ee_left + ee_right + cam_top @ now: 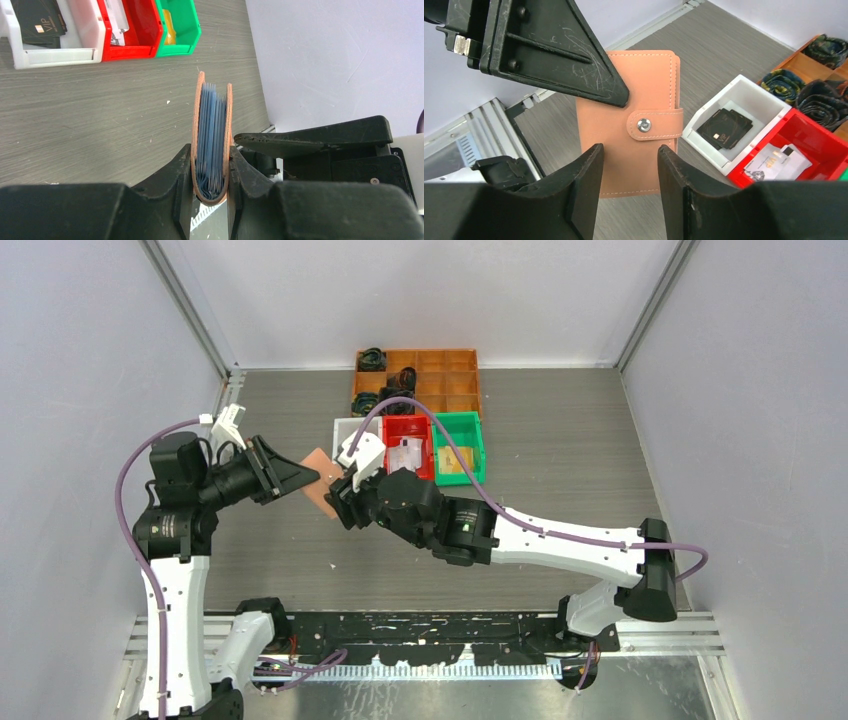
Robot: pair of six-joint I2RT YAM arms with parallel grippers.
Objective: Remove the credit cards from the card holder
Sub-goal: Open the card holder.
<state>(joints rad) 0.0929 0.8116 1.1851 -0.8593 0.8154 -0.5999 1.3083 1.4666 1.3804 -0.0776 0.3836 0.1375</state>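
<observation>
— Holder position?
— Held off the tabletop, left of its middle, left fingers clamped on its folded spine; strap snapped shut.
— Right fingers?
— Apart, just in front of the holder's cover, gripping nothing.
— Cards?
— Black card lies in the white bin, whitish card in the red bin, yellow card in the green bin.

Grey wood-grain desk boxed in by plain pale lavender-white walls on three sides; aluminium corner posts rise at rear corners; black slotted rail along near edge; soft even light
</observation>
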